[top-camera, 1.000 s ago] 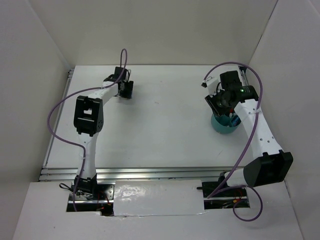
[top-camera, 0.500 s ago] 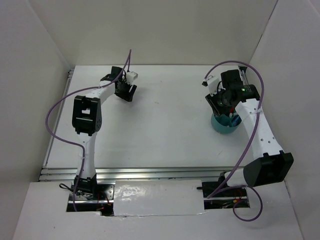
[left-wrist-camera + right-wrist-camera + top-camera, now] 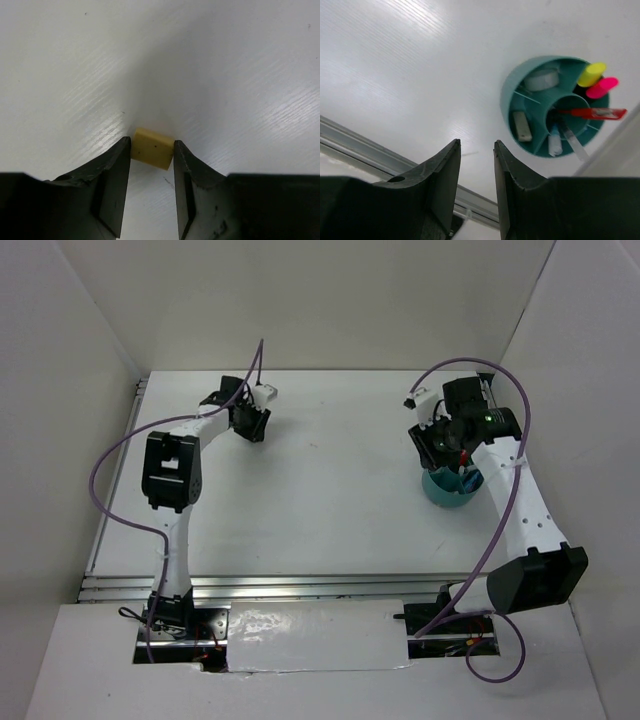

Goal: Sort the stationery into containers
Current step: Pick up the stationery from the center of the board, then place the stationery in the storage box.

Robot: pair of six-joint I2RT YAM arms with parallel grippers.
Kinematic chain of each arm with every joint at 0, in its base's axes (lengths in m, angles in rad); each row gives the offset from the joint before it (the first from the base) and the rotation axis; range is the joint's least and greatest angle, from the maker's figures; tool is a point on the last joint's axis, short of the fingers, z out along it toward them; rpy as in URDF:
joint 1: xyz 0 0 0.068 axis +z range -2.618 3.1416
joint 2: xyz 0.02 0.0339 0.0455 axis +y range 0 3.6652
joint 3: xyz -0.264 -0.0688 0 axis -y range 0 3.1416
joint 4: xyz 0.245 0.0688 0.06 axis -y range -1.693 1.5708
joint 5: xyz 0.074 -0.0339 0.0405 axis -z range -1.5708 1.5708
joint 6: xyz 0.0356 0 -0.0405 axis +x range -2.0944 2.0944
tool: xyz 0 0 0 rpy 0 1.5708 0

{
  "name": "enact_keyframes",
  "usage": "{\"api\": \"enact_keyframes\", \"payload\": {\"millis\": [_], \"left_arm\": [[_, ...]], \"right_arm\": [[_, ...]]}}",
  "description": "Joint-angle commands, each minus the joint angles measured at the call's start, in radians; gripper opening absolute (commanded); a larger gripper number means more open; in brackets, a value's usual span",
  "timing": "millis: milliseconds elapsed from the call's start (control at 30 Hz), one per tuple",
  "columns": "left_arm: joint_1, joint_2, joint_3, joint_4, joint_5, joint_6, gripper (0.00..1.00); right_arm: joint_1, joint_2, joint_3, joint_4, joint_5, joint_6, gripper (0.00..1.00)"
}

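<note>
A: There's the teal divided cup [image 3: 506, 100], upright toward 3 o'clock on the table. Inside it, white tape ring [image 3: 541, 79] at 11, grey eraser [image 3: 521, 126] at 8!
B: And the yellow cap [image 3: 591, 74] and pink cap [image 3: 602, 86] side by side at 2, the red pen [image 3: 592, 113] reaching past the rim at 3, the clear pen [image 3: 555, 142] at 6.
A: Over here the tan eraser [image 3: 152, 148], a small block, pinched on both sides by the left gripper [image 3: 151, 145].
</note>
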Motion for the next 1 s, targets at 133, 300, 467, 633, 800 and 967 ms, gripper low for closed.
{"api": "enact_keyframes", "payload": {"millis": [133, 300, 467, 633, 800, 967], "left_arm": [[-0.013, -0.371, -0.369, 0.236, 0.301, -0.172, 0.22], [-0.061, -0.638, -0.565, 0.356, 0.47, -0.271, 0.2], [-0.134, -0.918, -0.732, 0.499, 0.528, -0.401, 0.19], [-0.278, -1.122, -0.778, 0.527, 0.499, -0.348, 0.19], [-0.395, -1.226, -0.795, 0.524, 0.398, -0.23, 0.19], [-0.493, -1.258, -0.797, 0.533, 0.338, -0.176, 0.19]], "right_arm": [[0.042, 0.027, 0.044, 0.03, -0.397, 0.23, 0.5], [0.037, 0.073, 0.11, 0.0, -0.641, 0.272, 0.53], [0.026, 0.145, 0.228, -0.101, -0.825, 0.261, 0.57], [0.02, 0.148, 0.351, -0.056, -0.96, 0.342, 0.66], [0.031, 0.105, 0.304, 0.125, -1.076, 0.564, 0.69], [0.132, 0.073, 0.239, 0.196, -1.11, 0.629, 0.7]]}}
